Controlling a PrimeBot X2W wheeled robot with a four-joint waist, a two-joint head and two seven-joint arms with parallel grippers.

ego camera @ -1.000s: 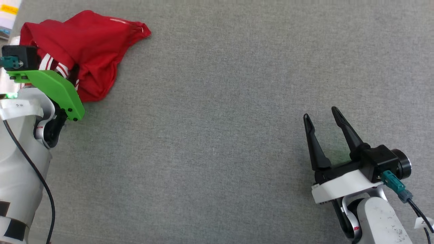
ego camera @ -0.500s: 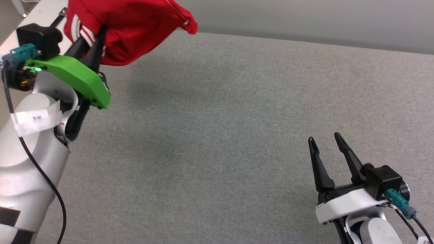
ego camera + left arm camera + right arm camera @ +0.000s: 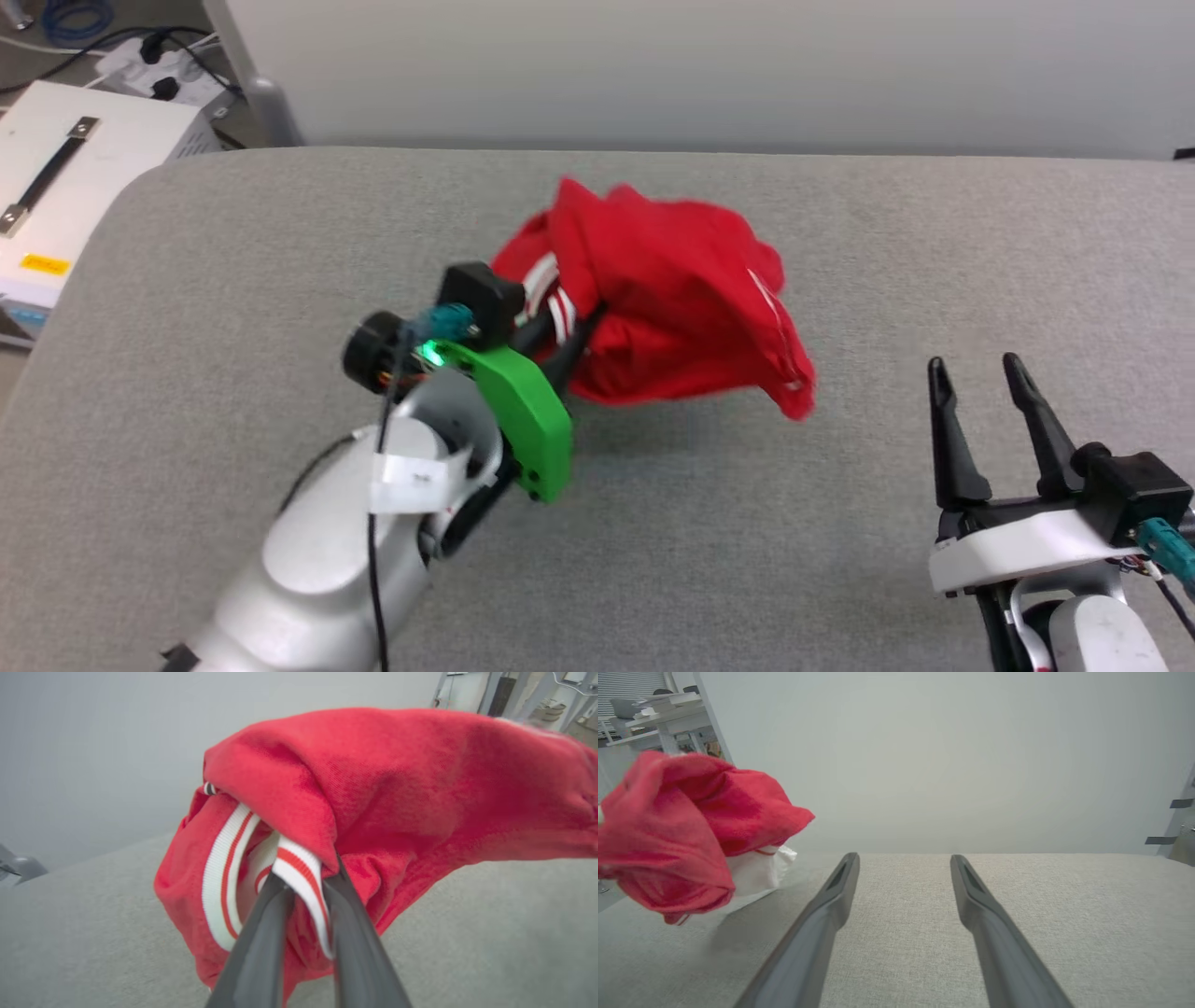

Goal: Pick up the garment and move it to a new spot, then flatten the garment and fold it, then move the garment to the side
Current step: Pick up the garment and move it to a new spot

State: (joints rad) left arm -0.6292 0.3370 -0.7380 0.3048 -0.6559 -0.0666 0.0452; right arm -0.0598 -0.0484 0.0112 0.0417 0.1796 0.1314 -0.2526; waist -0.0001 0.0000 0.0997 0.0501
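Over the middle of the grey desk [image 3: 840,579], toward its far edge, the garment [image 3: 672,299] now hangs as a bunched red bundle. A second ago it lay crumpled near the desk's left edge. The head camera has swung upward too, so part of that shift belongs to the view. Even so, the cloth has plainly left the surface and been carried inward. I judge the pick-up done and the carry to a new spot well under way; setting down, flattening and folding are all still ahead.

The garment sits at the tip of the left tool [image 3: 560,341] and billows away from it toward the robot's right, with a loose red corner trailing low. From the right wrist view the bundle rides above the desk with a shadow under it, a white sleeve [image 3: 756,870] dangling beneath. Whether the lowest fold brushes the surface I cannot tell.

The left tool is clamped on the cloth. Its two dark fingers are pinched together on the striped trim [image 3: 299,868], with red fabric draped over their ends. The right tool [image 3: 976,369] waits well apart at the near right, fingers spread and holding nothing.
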